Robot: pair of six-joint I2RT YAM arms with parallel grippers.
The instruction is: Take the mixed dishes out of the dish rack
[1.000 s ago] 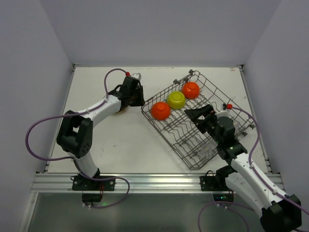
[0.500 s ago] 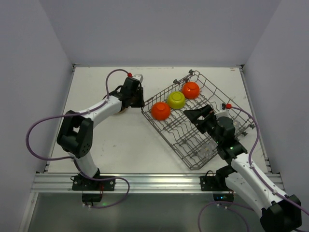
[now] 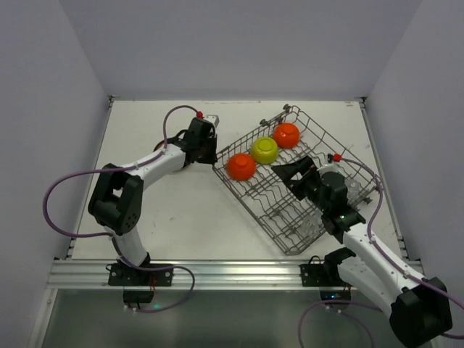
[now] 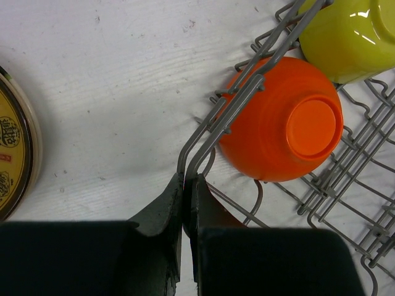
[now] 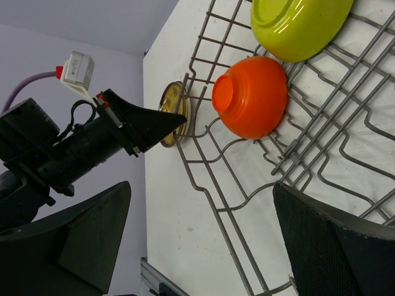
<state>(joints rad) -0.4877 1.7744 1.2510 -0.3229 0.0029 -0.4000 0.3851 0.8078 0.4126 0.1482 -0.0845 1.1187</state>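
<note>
The grey wire dish rack (image 3: 319,138) lies diagonally at the right of the table. It holds an orange bowl (image 3: 241,166), a yellow-green bowl (image 3: 264,149) and a second orange bowl (image 3: 286,135), all upside down. My left gripper (image 3: 210,154) is at the rack's left corner. In the left wrist view it (image 4: 186,177) is shut on the rim wire (image 4: 247,92), next to the near orange bowl (image 4: 281,126). My right gripper (image 3: 284,171) hangs wide open over the rack, and in the right wrist view it (image 5: 203,246) is short of that orange bowl (image 5: 250,95). I cannot make out any glasses.
A plate with a yellow-brown patterned face (image 4: 11,161) lies flat on the white table left of the rack, under my left arm; it also shows in the right wrist view (image 5: 171,105). Grey walls close the table at the back and on both sides.
My left gripper has closed on the rim wire at the rack's corner. My right gripper has moved slightly left and farther over the rack, toward the near orange bowl.
</note>
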